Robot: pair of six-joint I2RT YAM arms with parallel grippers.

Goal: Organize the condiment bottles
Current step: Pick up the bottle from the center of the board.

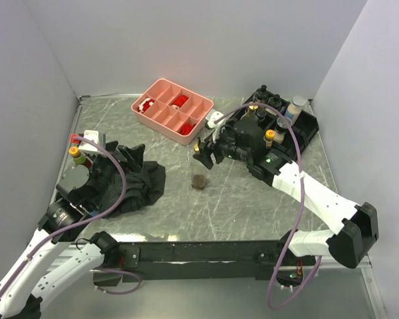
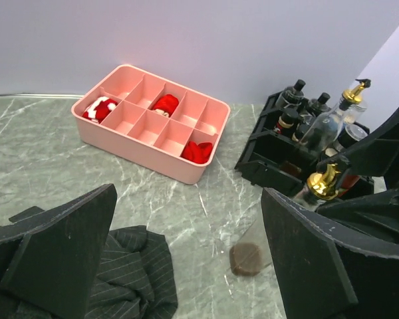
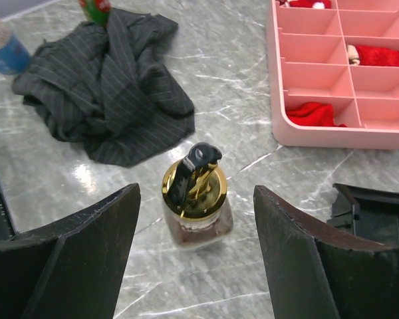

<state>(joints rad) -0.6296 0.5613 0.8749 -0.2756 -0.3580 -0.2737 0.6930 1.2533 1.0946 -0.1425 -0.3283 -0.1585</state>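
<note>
A clear gold-spouted condiment bottle (image 1: 199,178) with dark sauce at its bottom stands upright in the middle of the table. My right gripper (image 1: 205,155) hangs over it, open. In the right wrist view the bottle (image 3: 195,199) stands between the jaws of the right gripper (image 3: 196,222), with a gap on each side. Several more bottles stand in a black rack (image 1: 304,130) at the back right. My left gripper (image 2: 188,222) is open and empty over the black cloth (image 1: 130,183). A yellow-capped bottle (image 1: 75,155) stands beside the cloth.
The pink compartment tray (image 1: 161,126) with red pieces sits at the back centre, close to the rack. The black cloth (image 3: 106,86) lies crumpled at the left; a blue-labelled bottle (image 3: 3,46) stands past it. Walls enclose three sides.
</note>
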